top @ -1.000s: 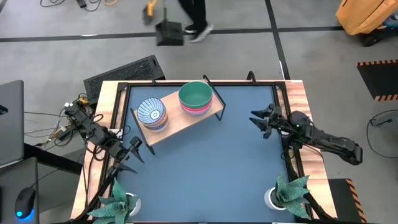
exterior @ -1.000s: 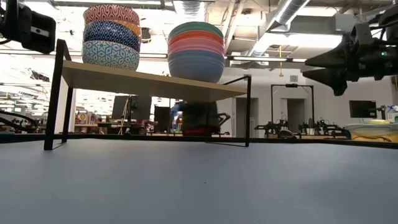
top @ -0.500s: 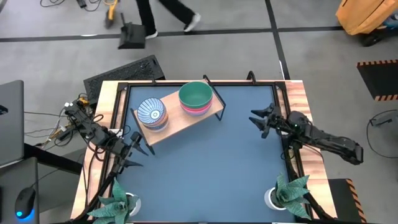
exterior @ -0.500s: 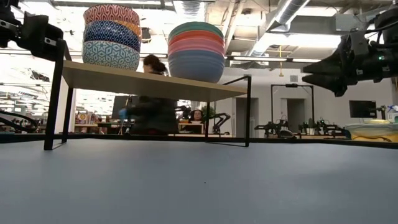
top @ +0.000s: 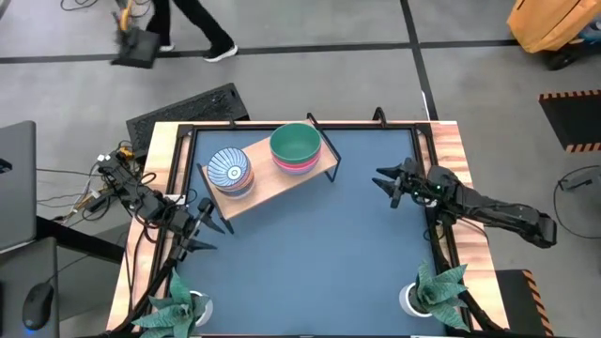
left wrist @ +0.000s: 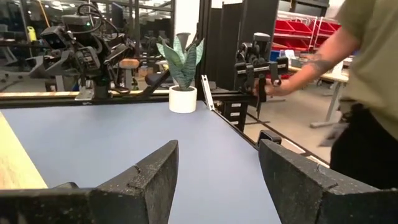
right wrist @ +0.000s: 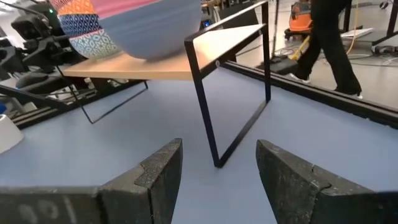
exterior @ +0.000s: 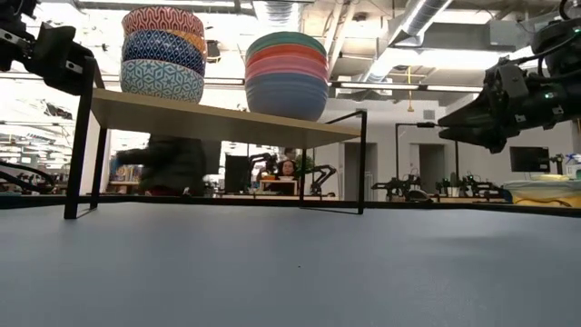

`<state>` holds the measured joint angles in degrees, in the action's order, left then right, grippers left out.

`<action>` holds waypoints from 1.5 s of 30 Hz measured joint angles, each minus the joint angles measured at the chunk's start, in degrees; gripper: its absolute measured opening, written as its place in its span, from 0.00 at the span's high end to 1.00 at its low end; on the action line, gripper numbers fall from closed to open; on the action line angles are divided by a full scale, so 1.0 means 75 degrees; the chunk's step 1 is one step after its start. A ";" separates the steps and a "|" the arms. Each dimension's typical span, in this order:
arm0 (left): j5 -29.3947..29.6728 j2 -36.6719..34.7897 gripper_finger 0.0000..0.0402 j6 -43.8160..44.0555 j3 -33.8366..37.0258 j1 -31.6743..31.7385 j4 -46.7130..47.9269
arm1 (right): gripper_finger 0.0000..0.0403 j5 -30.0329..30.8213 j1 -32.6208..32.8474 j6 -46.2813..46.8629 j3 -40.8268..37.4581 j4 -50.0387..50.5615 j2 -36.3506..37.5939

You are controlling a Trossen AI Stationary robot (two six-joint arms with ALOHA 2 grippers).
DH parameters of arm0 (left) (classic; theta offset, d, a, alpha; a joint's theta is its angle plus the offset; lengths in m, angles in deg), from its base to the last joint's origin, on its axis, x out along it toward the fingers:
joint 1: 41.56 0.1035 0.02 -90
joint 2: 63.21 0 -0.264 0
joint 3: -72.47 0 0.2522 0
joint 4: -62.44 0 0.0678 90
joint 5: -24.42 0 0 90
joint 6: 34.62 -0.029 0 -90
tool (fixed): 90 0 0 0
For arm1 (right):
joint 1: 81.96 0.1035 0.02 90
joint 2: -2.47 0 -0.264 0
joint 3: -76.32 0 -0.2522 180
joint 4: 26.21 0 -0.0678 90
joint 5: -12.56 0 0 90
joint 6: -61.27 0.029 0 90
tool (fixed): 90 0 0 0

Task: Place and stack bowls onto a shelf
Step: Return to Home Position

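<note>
Standing on the shelf are all the bowls, gathered in two stacks. One stack sits toward one end of the board and shows a blue-and-white radial-striped inside from above. In the low view it is three bowls high, with a red lattice bowl over a dark blue one and a pale blue patterned one on the wood. The other stack sits toward the shelf's opposite end, apart from the first, with the green bowl on top. From the side it shows green, orange and pink rims above a wide light blue bowl resting on the board.

The left gripper hangs just off the shelf's corner by the striped stack, clear of the wood, its fingers spread apart and empty. The right gripper hangs well apart from the shelf, beyond the end by the green-topped stack, released as well. Its fingers frame the shelf's black leg with nothing between them.

A person walks on the floor behind the shelf.
</note>
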<state>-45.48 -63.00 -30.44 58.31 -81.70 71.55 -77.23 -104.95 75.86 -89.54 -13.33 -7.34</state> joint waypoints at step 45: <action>-0.0035 0.0002 0.48 -0.0147 0.0003 0.0000 0.0002 | 0.43 -0.0026 0.0000 0.0003 -0.0012 0.0000 0.0001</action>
<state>-45.74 -62.99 -31.54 58.33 -81.70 71.57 -77.42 -104.95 75.88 -89.63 -13.33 -7.33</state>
